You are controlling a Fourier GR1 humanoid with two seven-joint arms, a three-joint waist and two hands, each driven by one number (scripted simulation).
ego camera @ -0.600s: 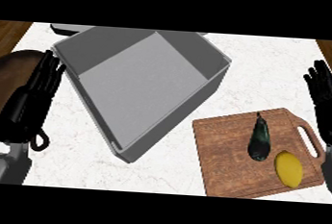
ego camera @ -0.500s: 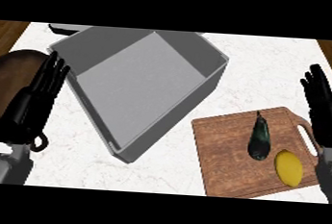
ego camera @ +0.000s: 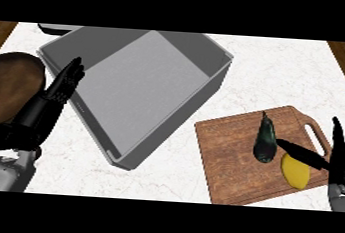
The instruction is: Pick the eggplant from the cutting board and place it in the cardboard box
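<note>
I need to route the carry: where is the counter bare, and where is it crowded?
Bare: the counter strip between box and cutting board, and the patch beyond the board's far edge. Crowded: eggplant, lemon and right hand bunch at the board's right half; left hand sits between box and brown plate.

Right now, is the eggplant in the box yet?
No, out. The eggplant lies on the cutting board beside the lemon; the box is empty.

The white marble counter [ego camera: 164, 183] carries, among other things, a grey cardboard box [ego camera: 144, 86] toward the far-left corner, a wooden cutting board [ego camera: 231, 167] near the right edge, and a brown plate [ego camera: 7, 88] at the left edge.
</note>
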